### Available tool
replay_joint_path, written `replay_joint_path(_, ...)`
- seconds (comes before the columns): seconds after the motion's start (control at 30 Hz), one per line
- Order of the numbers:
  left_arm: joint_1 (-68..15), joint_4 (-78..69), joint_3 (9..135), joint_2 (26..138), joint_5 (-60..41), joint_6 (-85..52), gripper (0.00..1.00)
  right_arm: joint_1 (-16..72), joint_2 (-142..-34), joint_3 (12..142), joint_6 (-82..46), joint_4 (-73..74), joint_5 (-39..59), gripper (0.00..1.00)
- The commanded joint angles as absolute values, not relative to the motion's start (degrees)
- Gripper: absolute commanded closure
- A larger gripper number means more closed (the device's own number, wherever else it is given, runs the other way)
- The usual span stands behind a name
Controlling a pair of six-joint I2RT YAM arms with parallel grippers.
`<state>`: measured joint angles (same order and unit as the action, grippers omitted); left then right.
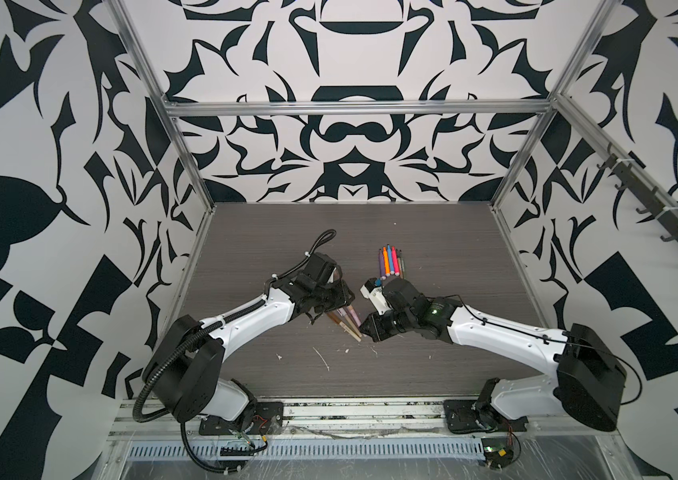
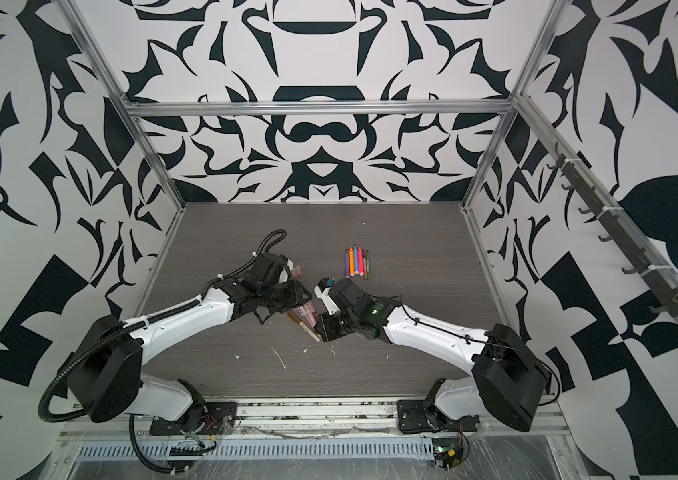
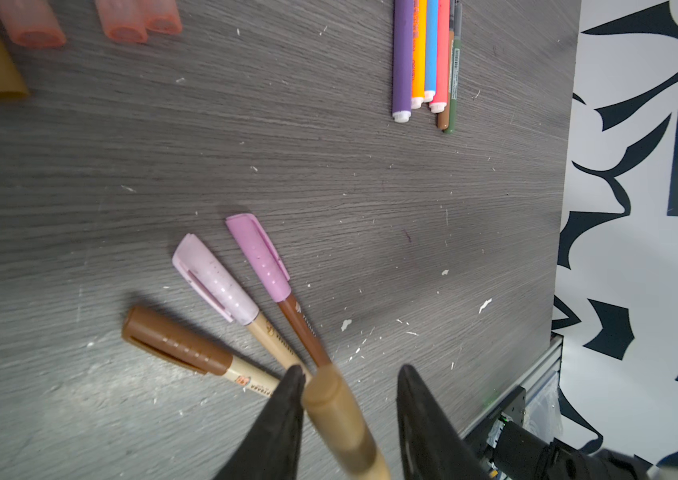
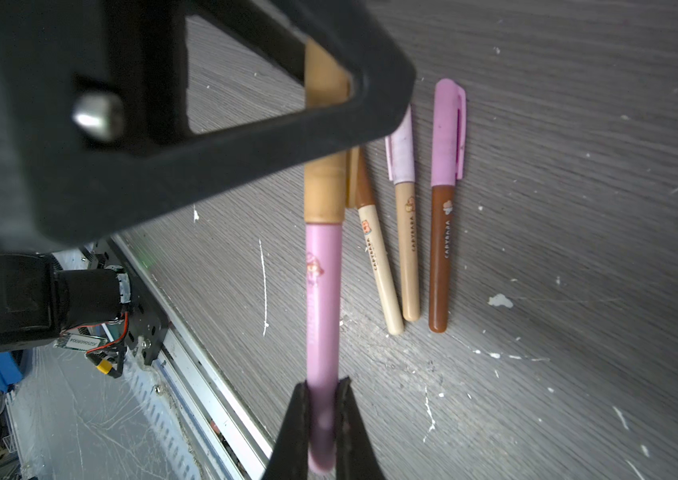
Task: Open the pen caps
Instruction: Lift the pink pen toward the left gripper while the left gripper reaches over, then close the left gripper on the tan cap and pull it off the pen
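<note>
A dark wood-grain surface (image 1: 433,249) carries two robot arms that meet near its middle, each with a black pincer. The right pincer (image 4: 324,384) is clenched on the very tail of a pink pen (image 4: 322,299), holding it well above the surface. The left pincer (image 3: 350,374) stands released around the pen's tan cap (image 4: 325,191): one finger touches the cap and the other is apart from it. The likeliest failure is pulling before that grip closes, so that the cap slips through. A second risk is the tail-end hold, since a pull off the pen's line could swing the pen or drag it out of the right pincer. A dropped pen would land on the three capped pens (image 4: 408,249) lying fanned directly beneath, which also crowd any downward move. Their caps, brown (image 3: 175,340), pale lilac (image 3: 214,278) and lilac-pink (image 3: 260,255), are on. Farther back, well apart, a tidy row of uncapped pens (image 1: 389,262), purple, orange, blue, pink-red, brown and olive, is out of the way. Loose caps (image 3: 33,25), pale pink and tan, lie beyond the left pincer. White flecks (image 1: 320,357) litter the near surface and obstruct nothing.
</note>
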<state>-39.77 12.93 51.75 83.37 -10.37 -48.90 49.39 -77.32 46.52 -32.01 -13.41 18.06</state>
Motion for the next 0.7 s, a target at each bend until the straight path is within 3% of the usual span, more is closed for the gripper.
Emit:
replay_joint_path(0.0, -40.0, 12.7, 53.4, 83.9, -9.6, -49.4, 0.61, 49.6, -75.6, 47.1, -32.7, -13.3, 17.8, 1.00)
replay_joint_path(0.3, -40.4, 12.7, 53.3, 83.6, -9.1, -49.4, 0.67, 49.6, -74.5, 46.6, -33.3, -13.2, 17.1, 1.00)
replay_joint_path(0.47, -40.5, 12.1, 53.3, 83.3, -10.0, -49.4, 0.87, 49.6, -74.2, 46.2, -33.9, -12.9, 16.7, 1.00)
replay_joint_path(0.67, -40.6, 10.5, 52.2, 82.3, -10.7, -50.0, 0.97, 49.6, -72.5, 45.3, -34.7, -13.2, 13.6, 0.73)
